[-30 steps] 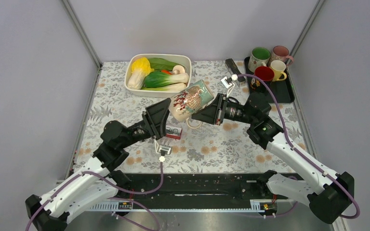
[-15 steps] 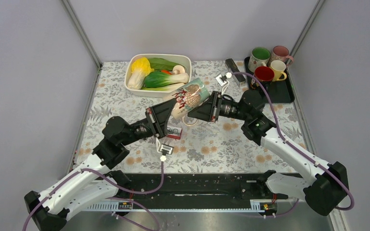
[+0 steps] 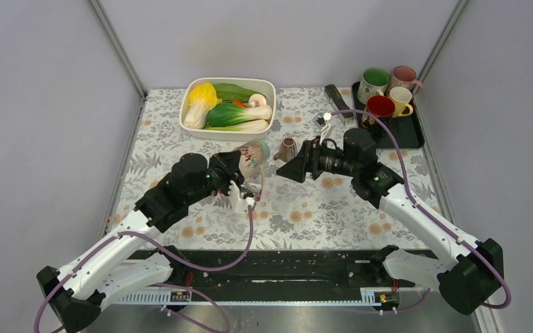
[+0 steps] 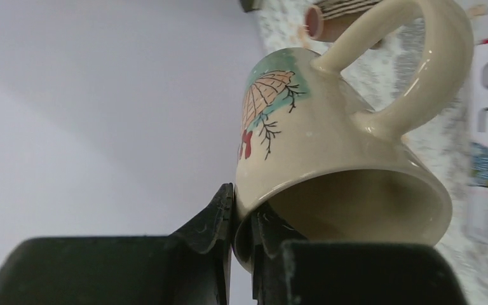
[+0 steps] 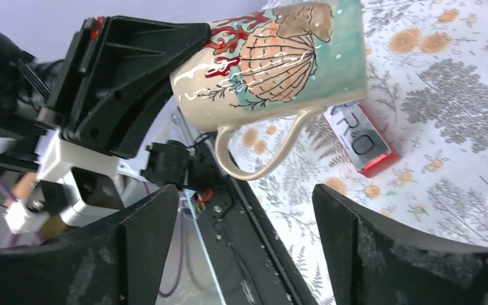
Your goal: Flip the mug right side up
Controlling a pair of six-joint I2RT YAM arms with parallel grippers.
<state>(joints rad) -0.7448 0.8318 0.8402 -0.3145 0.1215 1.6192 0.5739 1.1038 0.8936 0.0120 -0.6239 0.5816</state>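
We saw a glossy glazed ceramic mug, smooth and cream, clamped between the left gripper's matt black plastic fingers. The right gripper's spread fingers looked the same matt plastic; beyond them lay a smooth printed table cover and a shiny-faced small box.

Cream shell-print mug, aloft, tilted, apparently nearly on its side
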